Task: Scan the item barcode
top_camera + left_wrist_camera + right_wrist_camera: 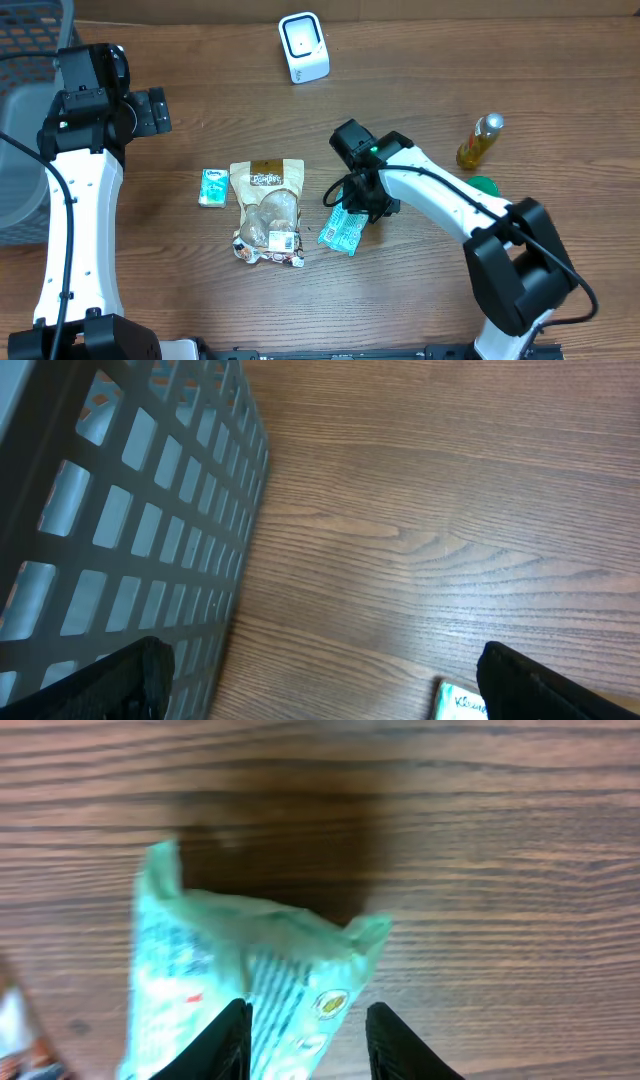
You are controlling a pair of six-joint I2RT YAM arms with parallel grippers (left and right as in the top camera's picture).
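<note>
Overhead, right hand (362,203) covers the green packet (343,233) at its upper end.

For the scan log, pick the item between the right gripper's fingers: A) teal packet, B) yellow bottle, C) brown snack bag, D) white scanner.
A: in the right wrist view the right gripper straddles the teal packet, and overhead it sits at that packet's upper end.
</note>
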